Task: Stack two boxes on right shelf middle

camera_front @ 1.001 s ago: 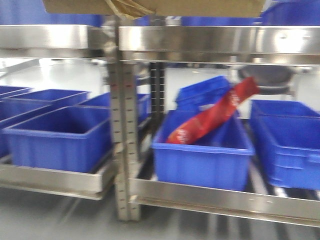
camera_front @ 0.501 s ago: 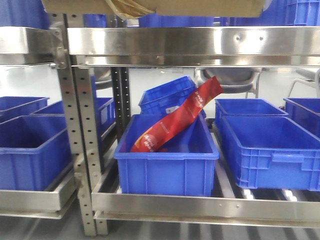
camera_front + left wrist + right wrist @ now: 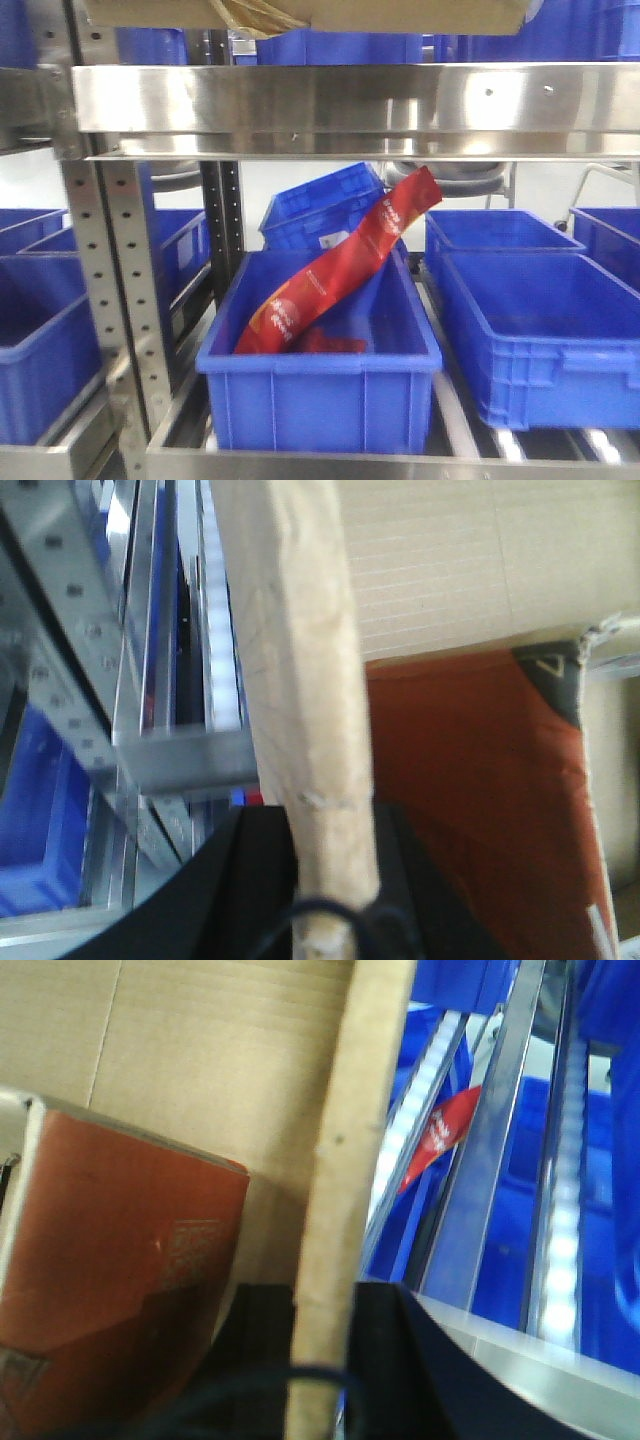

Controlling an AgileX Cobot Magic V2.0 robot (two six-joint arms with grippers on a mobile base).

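Cardboard box (image 3: 400, 12): opposite walls clamped, one each, by left gripper (image 3: 325, 880) and right gripper (image 3: 320, 1350); long axis parallel to steel shelf (image 3: 330, 100) lip, just above it.

White lettering on the red packet (image 3: 335, 275), none legible.

Tan cardboard box (image 3: 400, 15) at 12 o'clock, its edge pale beige in both wrist views. Shelf lip (image 3: 350, 100) shiny silver; uprights (image 3: 110, 290) silver, dotted with pale holes. Bins (image 3: 320, 390) solid blue. Packet (image 3: 340, 265) red with white printing. Panel (image 3: 470, 780) at 4 o'clock in the left wrist view orange-red
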